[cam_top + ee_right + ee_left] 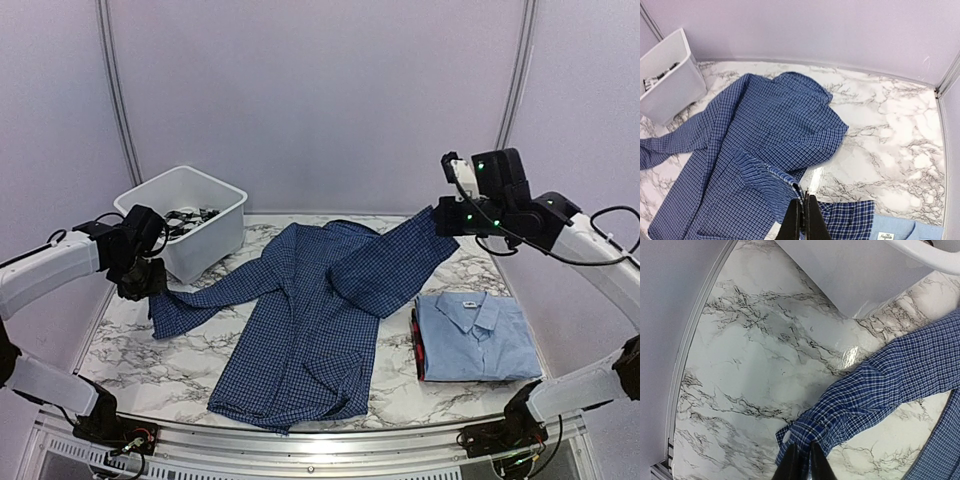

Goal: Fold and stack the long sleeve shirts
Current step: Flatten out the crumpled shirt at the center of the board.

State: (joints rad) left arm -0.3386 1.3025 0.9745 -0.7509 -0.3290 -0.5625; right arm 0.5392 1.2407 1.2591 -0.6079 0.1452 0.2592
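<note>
The left gripper (802, 460), jaws narrow, pinches 1 sleeve cuff of the dark blue check shirt (310, 320). The right gripper (802, 212), jaws closed, pinches the other sleeve, raised. The shirt lies spread on the marble table (150, 370), beside the folded light blue shirt (475, 335).

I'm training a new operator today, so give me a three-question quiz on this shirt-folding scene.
1. True or false: the light blue shirt is already folded.
2. What does the right gripper pinch? A) the light blue shirt B) a sleeve of the checked shirt C) nothing
3. Fill in: the left gripper holds the checked shirt's other ____.
Key: 1 true; 2 B; 3 sleeve.
</note>
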